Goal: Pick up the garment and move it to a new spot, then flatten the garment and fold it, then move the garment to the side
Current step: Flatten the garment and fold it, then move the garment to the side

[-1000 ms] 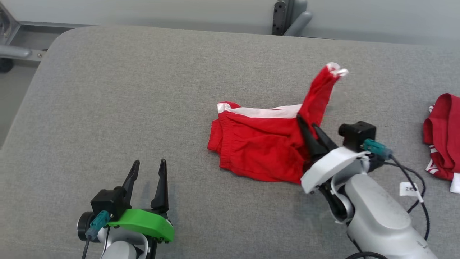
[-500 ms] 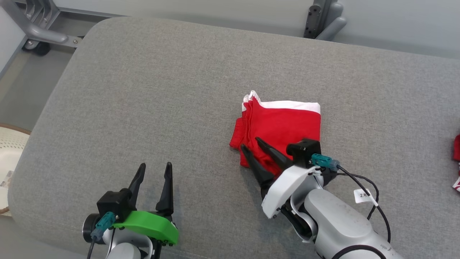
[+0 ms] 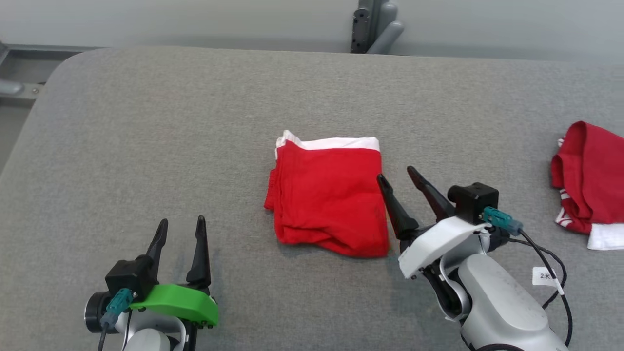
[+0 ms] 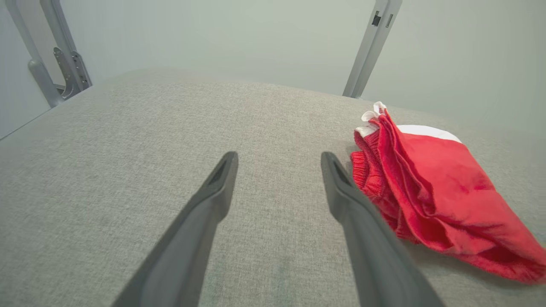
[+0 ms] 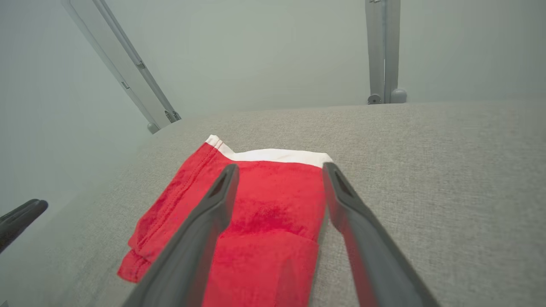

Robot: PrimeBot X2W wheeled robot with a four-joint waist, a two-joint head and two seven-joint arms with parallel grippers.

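The garment (image 3: 329,195), red with a white band along its far edge, lies folded into a compact rectangle in the middle of the grey padded table (image 3: 170,122). My right gripper (image 3: 396,174) stands open just beside its right edge, holding nothing; in the right wrist view the garment (image 5: 273,204) shows between and beyond the spread fingers. My left gripper (image 3: 181,222) is open and empty at the near left, well apart from the cloth. In the left wrist view the folded garment (image 4: 435,187) lies to the right of the open left gripper (image 4: 279,157).
Another red and white garment (image 3: 587,187) lies folded at the table's right edge. Grey metal frame posts (image 3: 373,27) rise behind the table's far edge. The table's left edge drops to the floor.
The right gripper opened and let go of the garment, which now lies folded flat. It has drawn back to the cloth's right side. The head camera shifted between frames. The left gripper stayed open.
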